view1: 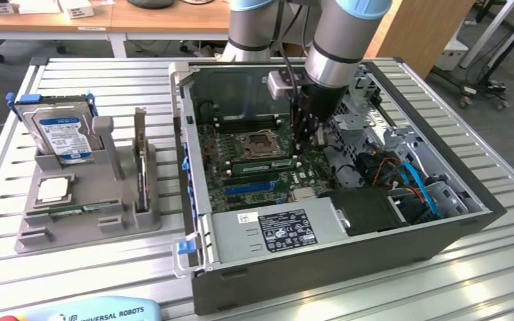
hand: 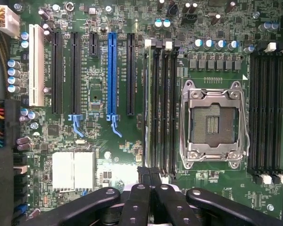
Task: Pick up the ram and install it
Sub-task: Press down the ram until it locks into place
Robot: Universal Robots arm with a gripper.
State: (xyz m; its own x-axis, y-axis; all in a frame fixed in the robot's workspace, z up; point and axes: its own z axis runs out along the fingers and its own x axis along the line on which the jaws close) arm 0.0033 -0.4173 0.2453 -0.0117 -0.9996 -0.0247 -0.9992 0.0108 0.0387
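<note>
Claw (hand: 151, 181) is closed, fingertips (hand: 142, 175) pressed together w/ nothing visible between them. It hangs inside the open PC case (view1: 328, 267), tips right over one end of the DIMM slot bank (hand: 165, 108).

Just beside the claw in the exterior view, a green stick lies along that bank next to the CPU socket (hand: 212, 125). I take that as the ram (view1: 262, 162), sitting in a slot, not in the grip. Can't tell if it's fully seated or if the end latches have snapped in.

Step in hand, by my read, is pressing the stick home w/ closed tips. To do it well:
- keep the push straight down along the slot line, no sideways lean
- put the tips on the stick's top edge, not on the latch or a neighbouring slot
- load both ends evenly, or one end tilts up
- stay off the socket's open frame, which is v. close

Further out from the claw, beyond the socket, is a second slot bank (hand: 266, 108), looks unfilled. On the opposite side are the blue PCIe slot (hand: 112, 70) and black ones around it.

Well apart from the claw, outside the case, a grey fixture (view1: 88, 227) holds a hard drive (view1: 61, 134) upright and another green stick (view1: 65, 211) lying flat in a low recess.
</note>
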